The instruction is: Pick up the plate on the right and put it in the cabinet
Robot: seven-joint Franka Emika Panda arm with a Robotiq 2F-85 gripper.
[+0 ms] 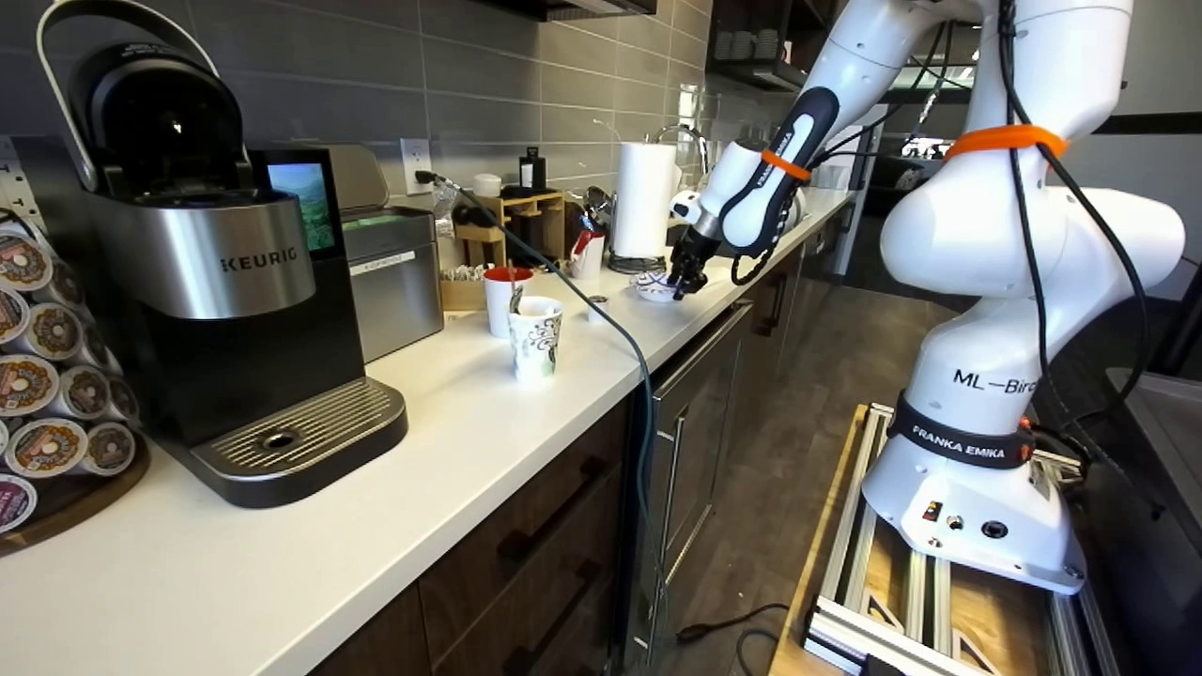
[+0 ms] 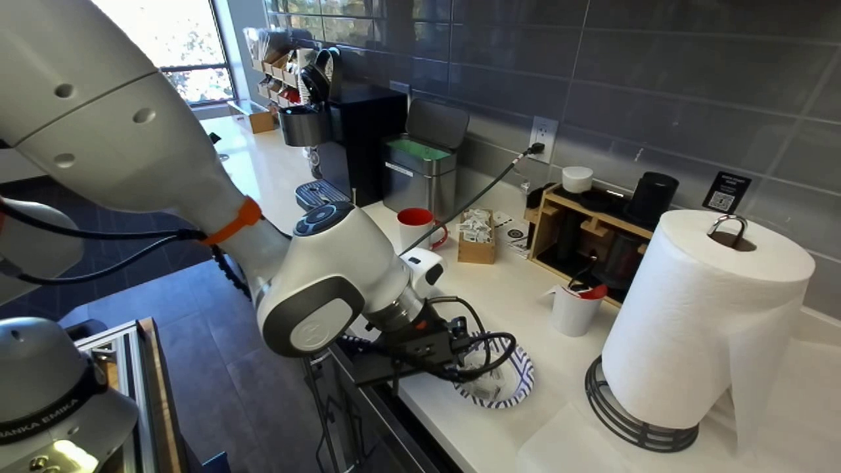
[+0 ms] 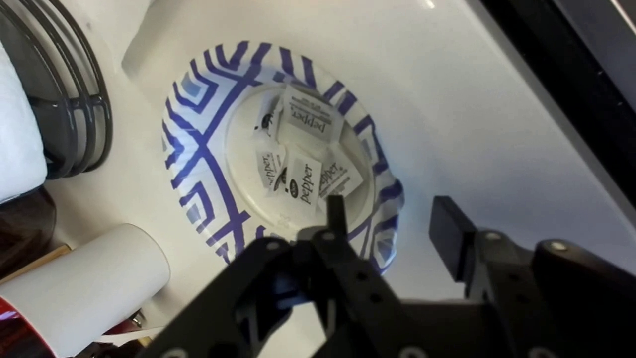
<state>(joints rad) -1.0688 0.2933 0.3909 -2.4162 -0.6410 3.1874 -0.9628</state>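
In the wrist view, we look down on a paper plate (image 3: 241,154) with a raised, bowl-like rim in a blue-and-white geometric print. Several white pepper packets (image 3: 304,176) lie in it, and it rests on a white desk (image 3: 472,99). The black pincer (image 3: 390,214) enters from the bottom, its two fingers (image 3: 449,236) well apart. One finger shows over the plate's inside, the other over the desk beyond it, with the rim visible between them; we cannot tell whether either touches it. Along the left we find a paper towel roll (image 3: 17,129), its black wire holder (image 3: 85,103) and a white cup (image 3: 94,283).

In an exterior view, we see the white Franka arm (image 1: 977,225) reach in from the right, its pincer pointing down at the plate near the desk's front edge. A Keurig coffee maker (image 1: 225,258) fills the left foreground beside stacked coffee pods (image 1: 52,333). Between coffee maker and plate stand a floral paper cup (image 1: 535,338) and a red-lined mug (image 1: 498,305). Dark wood drawers (image 1: 479,573) sit below.

In an exterior view, black cables (image 2: 470,375) and the pincer hide part of the plate; we cannot make out the fingers from here. The paper towel roll stands upright at the right. Farther back, we notice a wooden box (image 2: 476,253) of packets beside the mug, and a metal bin (image 2: 427,184) with its lid raised.
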